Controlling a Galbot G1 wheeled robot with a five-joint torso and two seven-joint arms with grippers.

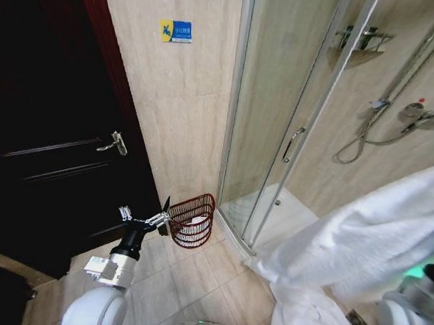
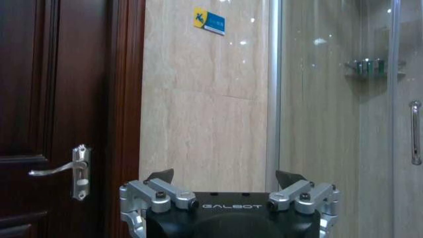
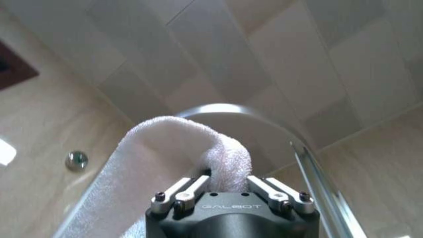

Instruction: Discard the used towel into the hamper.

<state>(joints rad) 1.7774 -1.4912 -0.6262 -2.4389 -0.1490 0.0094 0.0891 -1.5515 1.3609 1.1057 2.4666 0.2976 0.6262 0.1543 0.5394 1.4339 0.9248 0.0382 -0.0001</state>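
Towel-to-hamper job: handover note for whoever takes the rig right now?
Right pincer: shut on the white towel, held up at the robot's right in front of the shower enclosure; the towel hangs toward the floor.
Left pincer: open, empty, raised beside the hamper, near the dark door.
Hamper: on the floor tiles against the wall, between door and shower; something white already inside.
Done: towel grasped and lifted.
Left: carry towel over the hamper, release.

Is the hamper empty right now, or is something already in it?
Not empty: the hamper holds something pale. The towel is outside it, held by the right gripper.
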